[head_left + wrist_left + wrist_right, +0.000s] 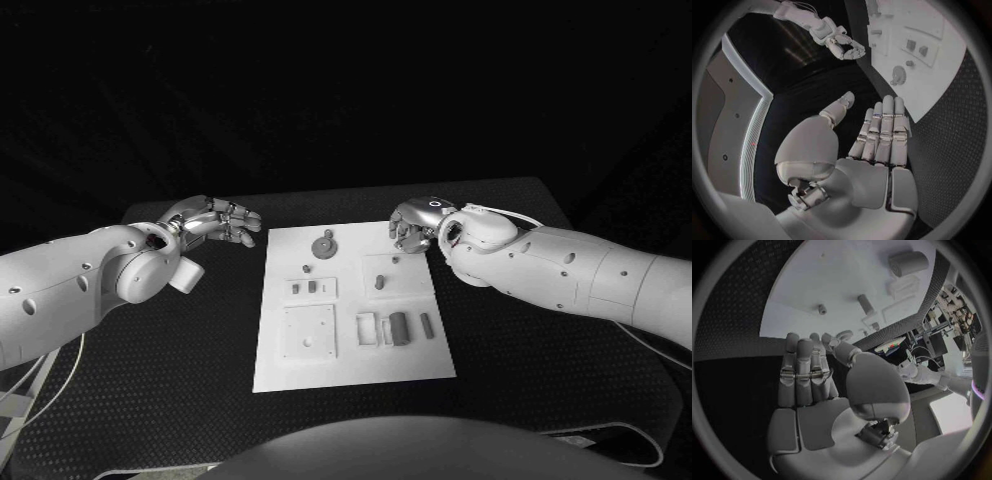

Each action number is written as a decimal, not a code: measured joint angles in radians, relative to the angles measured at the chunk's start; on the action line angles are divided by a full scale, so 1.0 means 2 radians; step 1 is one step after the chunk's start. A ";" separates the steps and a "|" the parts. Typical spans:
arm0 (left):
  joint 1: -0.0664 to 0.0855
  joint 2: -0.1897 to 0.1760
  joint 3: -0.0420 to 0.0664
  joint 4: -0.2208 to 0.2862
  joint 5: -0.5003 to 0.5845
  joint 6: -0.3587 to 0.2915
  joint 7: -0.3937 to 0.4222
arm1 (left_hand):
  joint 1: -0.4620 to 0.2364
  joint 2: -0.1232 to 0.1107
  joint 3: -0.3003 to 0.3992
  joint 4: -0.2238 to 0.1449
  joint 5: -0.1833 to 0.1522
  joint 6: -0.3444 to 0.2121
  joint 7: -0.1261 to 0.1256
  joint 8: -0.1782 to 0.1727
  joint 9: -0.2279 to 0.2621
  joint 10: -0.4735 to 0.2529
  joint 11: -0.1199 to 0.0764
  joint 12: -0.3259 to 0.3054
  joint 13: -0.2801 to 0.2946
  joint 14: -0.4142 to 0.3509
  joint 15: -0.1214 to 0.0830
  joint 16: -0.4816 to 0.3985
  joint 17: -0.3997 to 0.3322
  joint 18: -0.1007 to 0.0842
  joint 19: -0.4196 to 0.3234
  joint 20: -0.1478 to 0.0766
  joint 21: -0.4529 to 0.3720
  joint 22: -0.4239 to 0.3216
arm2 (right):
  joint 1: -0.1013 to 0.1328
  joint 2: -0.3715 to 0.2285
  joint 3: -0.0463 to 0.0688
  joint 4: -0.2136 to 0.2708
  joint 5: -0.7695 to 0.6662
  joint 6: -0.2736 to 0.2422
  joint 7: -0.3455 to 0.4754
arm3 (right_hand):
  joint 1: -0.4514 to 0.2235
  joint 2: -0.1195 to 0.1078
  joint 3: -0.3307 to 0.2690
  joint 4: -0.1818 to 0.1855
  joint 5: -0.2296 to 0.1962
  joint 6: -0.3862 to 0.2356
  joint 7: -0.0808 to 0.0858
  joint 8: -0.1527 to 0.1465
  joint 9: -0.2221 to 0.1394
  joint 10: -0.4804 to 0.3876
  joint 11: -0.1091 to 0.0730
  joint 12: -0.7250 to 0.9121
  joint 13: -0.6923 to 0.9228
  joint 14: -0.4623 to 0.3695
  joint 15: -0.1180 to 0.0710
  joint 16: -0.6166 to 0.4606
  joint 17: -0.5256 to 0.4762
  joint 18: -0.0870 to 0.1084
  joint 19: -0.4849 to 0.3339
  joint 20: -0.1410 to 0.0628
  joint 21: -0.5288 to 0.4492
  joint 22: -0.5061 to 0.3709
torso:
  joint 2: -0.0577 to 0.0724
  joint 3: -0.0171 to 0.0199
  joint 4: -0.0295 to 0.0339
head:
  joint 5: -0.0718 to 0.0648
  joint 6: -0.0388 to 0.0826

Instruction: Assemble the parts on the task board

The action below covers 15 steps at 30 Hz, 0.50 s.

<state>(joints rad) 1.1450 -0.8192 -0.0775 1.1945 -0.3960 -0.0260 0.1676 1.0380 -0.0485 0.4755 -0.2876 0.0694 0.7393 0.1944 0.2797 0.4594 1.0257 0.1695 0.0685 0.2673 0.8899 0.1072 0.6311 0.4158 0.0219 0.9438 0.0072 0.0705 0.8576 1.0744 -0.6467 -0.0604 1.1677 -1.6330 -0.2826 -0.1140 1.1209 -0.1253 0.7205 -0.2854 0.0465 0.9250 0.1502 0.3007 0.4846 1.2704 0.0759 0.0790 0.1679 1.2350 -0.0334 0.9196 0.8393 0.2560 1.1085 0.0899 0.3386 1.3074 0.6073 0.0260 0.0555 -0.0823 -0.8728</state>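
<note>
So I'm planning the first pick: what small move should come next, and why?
Probably lower the right hand toward the parts on the task board. Both it and the left hand hold nothing, hovering at the board's far corners.

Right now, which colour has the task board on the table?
The task board is white, clearest in the head view, against the black table.

Head camera looks down on task board point(353, 300); wrist cameras sit behind palms, both facing same board.
</note>
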 measured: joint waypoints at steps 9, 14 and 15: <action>0.000 0.001 0.000 0.000 0.000 0.001 0.000 | 0.000 0.000 0.000 0.000 0.000 0.000 0.000 0.000 0.000 0.000 0.000 0.000 0.000 0.000 0.000 0.000 0.000 0.000 0.000 0.000 0.000 0.000 | 0.000 0.006 -0.007 -0.011 0.007 0.003 0.004 | 0.002 -0.056 -0.017 0.018 0.000 -0.091 -0.016 -0.042 -0.017 -0.197 0.040 -0.009 -0.051 -0.067 0.036 0.002 0.003 -0.007 -0.062 0.012 0.000 0.000 | 0.000 0.0008 -0.0002 | -0.001 0.000; 0.000 0.000 0.000 -0.001 0.000 0.001 0.000 | 0.000 0.000 0.000 0.000 0.000 0.000 0.000 0.000 0.000 0.000 0.000 0.000 0.000 0.000 0.000 0.000 0.000 0.000 0.000 0.000 0.000 -0.001 | 0.000 0.001 -0.012 -0.004 -0.001 0.002 0.006 | 0.015 -0.084 -0.013 0.040 0.000 -0.245 -0.045 -0.101 -0.053 -0.271 0.026 -0.009 -0.052 -0.107 0.027 -0.030 -0.022 -0.020 -0.110 0.019 -0.014 0.000 | 0.000 0.0008 0.0001 | -0.001 0.000; 0.000 0.000 0.000 -0.001 0.000 0.001 0.000 | 0.000 0.000 0.000 0.000 0.000 0.000 0.000 0.000 0.000 0.000 0.000 0.000 0.000 0.000 0.000 0.000 0.000 0.000 0.000 0.000 0.000 -0.001 | 0.000 0.001 -0.012 -0.003 -0.001 0.002 0.006 | 0.016 -0.084 -0.014 0.040 0.000 -0.252 -0.047 -0.102 -0.054 -0.287 0.029 -0.009 -0.053 -0.116 0.031 -0.036 -0.026 -0.021 -0.120 0.020 -0.018 0.000 | 0.000 0.0008 0.0001 | -0.001 0.000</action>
<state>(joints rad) 1.1450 -0.8190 -0.0774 1.1932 -0.3962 -0.0230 0.1672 1.0380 -0.0485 0.4755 -0.2876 0.0694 0.7393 0.1945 0.2797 0.4594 1.0257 0.1695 0.0685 0.2674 0.8898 0.1072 0.6311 0.4166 0.0217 0.9437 0.0073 0.0705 0.8557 1.0734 -0.6454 -0.0837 1.1608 -1.6347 -0.2780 -0.1014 1.1522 -0.2940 0.6924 -0.2045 0.0465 0.4204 0.0559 0.0963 0.3758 0.6957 0.1339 0.0601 0.0617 1.0024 0.0293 0.8475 0.7880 0.2149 0.8677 0.1294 0.3021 1.3073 0.6078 0.0276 0.0557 -0.0837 -0.8728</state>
